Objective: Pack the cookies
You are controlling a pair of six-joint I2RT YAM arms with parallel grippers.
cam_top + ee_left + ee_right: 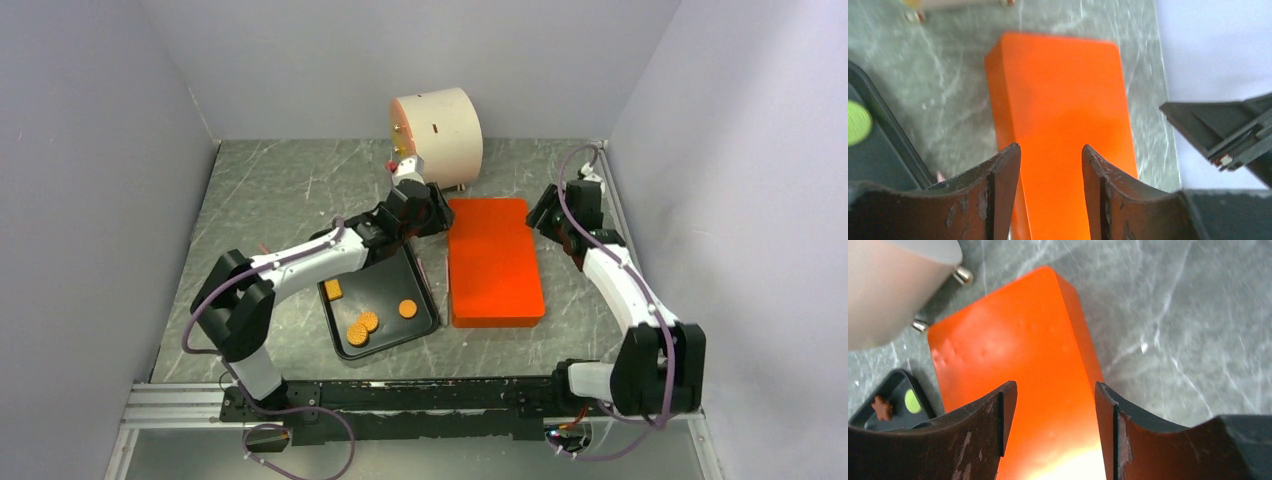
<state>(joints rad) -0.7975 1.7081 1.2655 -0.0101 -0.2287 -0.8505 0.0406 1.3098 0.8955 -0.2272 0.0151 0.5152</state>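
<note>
Several orange cookies lie on a black tray (pixel 425 322): a square one (pixel 333 290) and three rounds (pixel 408 308) (pixel 369 320) (pixel 357 334). The right wrist view shows a brown star cookie (pixel 882 407) and a green round cookie (pixel 912 401) at the tray's far end. The left wrist view catches a green cookie (pixel 855 122) too. An orange box (pixel 495 262) with its lid on lies right of the tray. My left gripper (pixel 437 212) (pixel 1050 150) hovers open over the box's far left corner. My right gripper (pixel 545 212) (pixel 1055 387) hovers open at its far right corner. Both hold nothing.
A white cylinder on small metal feet (pixel 440 135) lies on its side just behind the box and tray. Grey walls close in on the left, right and back of the marbled table (pixel 280 190). My right gripper's body (pixel 1228 135) shows in the left wrist view.
</note>
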